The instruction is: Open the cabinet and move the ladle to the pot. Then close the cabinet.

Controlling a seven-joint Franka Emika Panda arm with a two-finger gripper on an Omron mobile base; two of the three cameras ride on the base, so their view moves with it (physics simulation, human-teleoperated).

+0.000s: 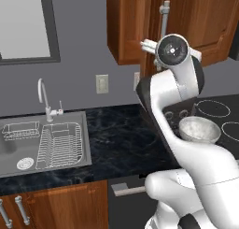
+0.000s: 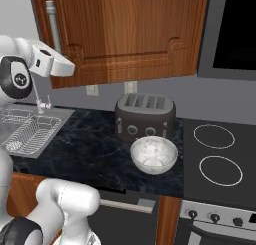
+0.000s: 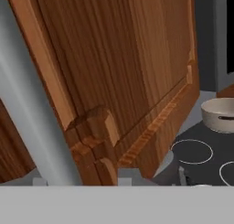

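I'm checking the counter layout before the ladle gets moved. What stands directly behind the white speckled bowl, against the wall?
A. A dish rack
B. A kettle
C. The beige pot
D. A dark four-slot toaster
D. In the right base view the white speckled bowl sits on the dark counter just in front of a dark toaster with four slots on top; the dish rack is off in the sink.

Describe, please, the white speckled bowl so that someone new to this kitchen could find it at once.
Start at the dark marbled counter between the sink and the black cooktop. In front of the dark four-slot toaster, near the counter's front edge, sits the bowl. It is the one wide, round, open vessel on the counter, pale and speckled, and empty.
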